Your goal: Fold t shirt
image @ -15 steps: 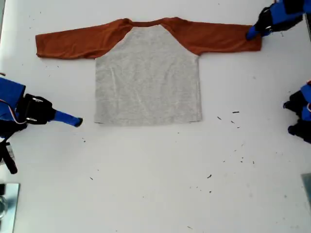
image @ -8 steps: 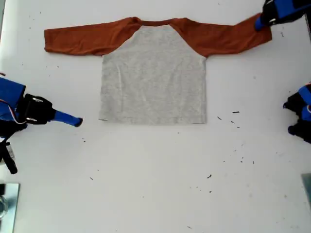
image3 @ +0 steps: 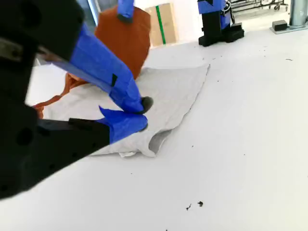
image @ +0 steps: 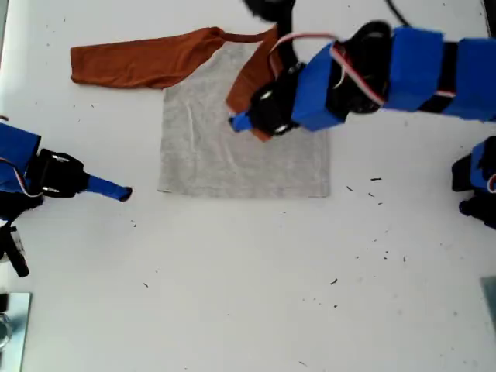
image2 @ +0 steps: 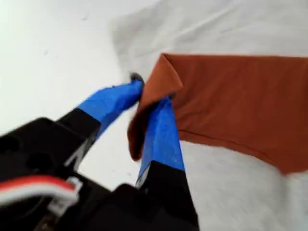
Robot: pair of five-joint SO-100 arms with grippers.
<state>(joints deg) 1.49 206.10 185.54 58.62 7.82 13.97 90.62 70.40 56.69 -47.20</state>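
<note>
One rust-orange sleeve [image2: 231, 103] of soft knit is pinched in our first gripper [image2: 149, 96] above the heather-grey t shirt [image: 232, 147]; our second gripper [image3: 139, 111] sits narrow beside its hem.

My first arm [image: 387, 74] lies across the t shirt [image: 209, 147] in the exterior view, hiding the grey body's shoulder and most of the folded-over rust sleeve beneath it; the arm itself runs off that view's right edge. The first wrist view is motion-blurred, so the sleeve cuff [image2: 159, 91] at the end effector shows no weave. No logo can be made out on the shirt.
</note>
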